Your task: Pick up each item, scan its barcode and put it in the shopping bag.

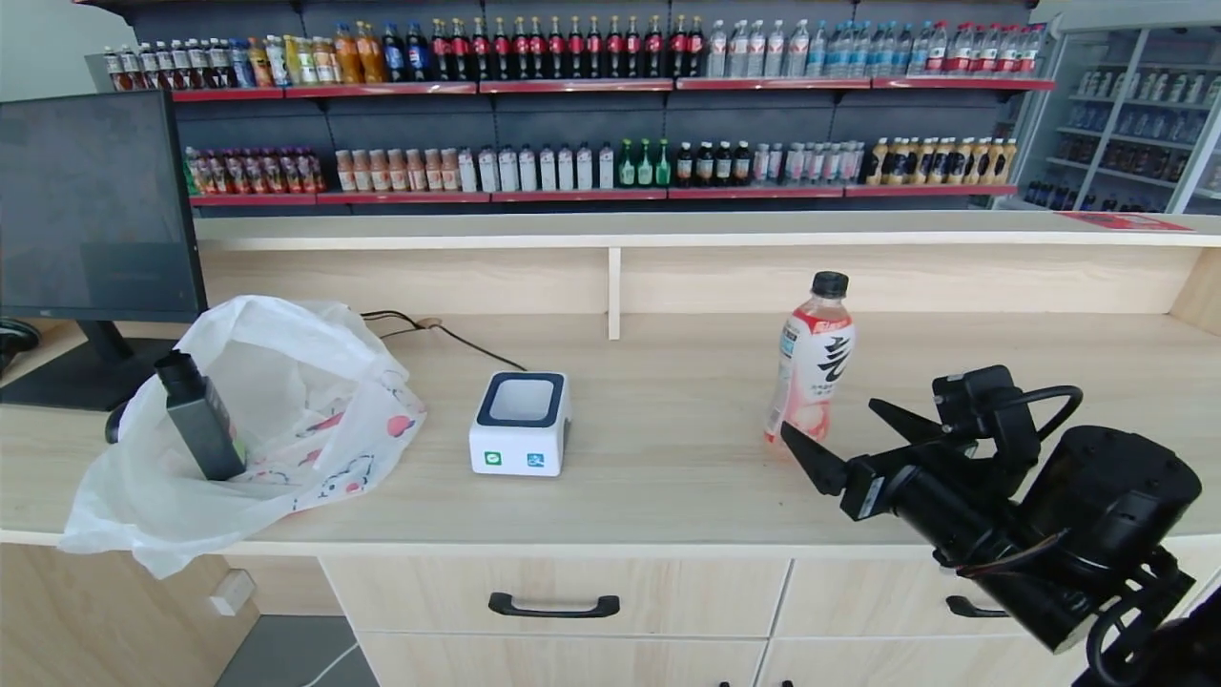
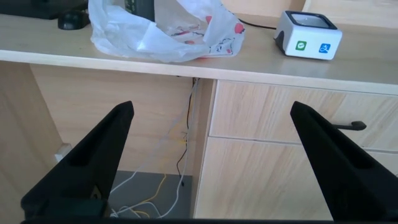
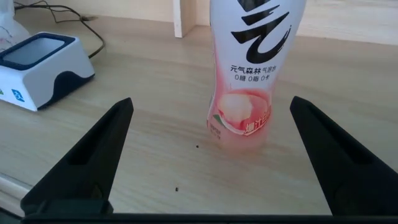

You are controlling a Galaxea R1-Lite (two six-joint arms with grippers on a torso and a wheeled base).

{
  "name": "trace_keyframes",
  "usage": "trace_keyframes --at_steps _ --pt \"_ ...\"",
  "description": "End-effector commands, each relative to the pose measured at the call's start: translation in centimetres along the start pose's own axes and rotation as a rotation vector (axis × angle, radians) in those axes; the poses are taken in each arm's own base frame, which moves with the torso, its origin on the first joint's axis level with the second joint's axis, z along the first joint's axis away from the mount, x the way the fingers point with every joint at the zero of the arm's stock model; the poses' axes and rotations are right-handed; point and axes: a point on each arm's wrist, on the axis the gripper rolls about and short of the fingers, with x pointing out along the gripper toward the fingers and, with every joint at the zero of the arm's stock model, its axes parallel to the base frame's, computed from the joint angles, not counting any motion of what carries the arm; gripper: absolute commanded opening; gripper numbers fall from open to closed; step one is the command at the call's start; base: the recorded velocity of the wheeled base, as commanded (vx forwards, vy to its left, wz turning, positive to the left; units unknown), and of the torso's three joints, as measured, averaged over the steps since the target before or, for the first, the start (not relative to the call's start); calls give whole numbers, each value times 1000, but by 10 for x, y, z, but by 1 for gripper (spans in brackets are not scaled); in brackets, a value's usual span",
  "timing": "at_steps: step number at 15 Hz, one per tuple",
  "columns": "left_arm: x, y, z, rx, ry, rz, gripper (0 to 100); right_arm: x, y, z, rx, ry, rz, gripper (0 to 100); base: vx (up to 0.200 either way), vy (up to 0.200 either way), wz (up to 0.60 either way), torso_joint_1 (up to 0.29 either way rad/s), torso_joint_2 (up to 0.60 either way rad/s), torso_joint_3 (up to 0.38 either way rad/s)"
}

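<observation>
Wooden shop counter (image 1: 668,477) stood before drink shelves (image 1: 591,86). Shopping bag (image 1: 286,382) slumped at the left front corner, a dark container (image 1: 200,420) upright inside. Left gripper (image 2: 211,106), jaws apart and empty, hung just above counter height. Scanner (image 1: 521,423) sat mid-counter. Pink drink bottle (image 1: 811,358) stood upright right of centre, with the right gripper (image 1: 830,420) released, jaws apart at its base. A sound grasp would probably straddle the lower body squarely and close without tipping it.

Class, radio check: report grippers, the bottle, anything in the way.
Left gripper open, empty. Right gripper open, facing bottle. Bottle upright on counter, untouched. Nothing between.
</observation>
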Motion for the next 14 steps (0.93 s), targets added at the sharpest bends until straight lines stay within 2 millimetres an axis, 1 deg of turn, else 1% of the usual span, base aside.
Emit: trace_keyframes --at_steps 1,3,6,10,14 --pt "0 0 0 -1 -1 0 100 12 -3 -8 -9 15 -17 100 0 0 0 0 0 0" --pt "0 0 0 -1 -1 0 100 17 -12 -13 -11 32 -49 100 0 0 0 0 0 0" --pt "0 0 0 -1 -1 0 100 21 -12 -16 -10 37 -51 100 0 0 0 0 0 0" --pt "0 0 0 -1 -1 2 100 34 -11 -20 -9 31 -51 100 0 0 0 0 0 0" --pt "0 0 0 -1 -1 0 100 38 -10 -19 -8 18 -49 100 0 0 0 0 0 0"
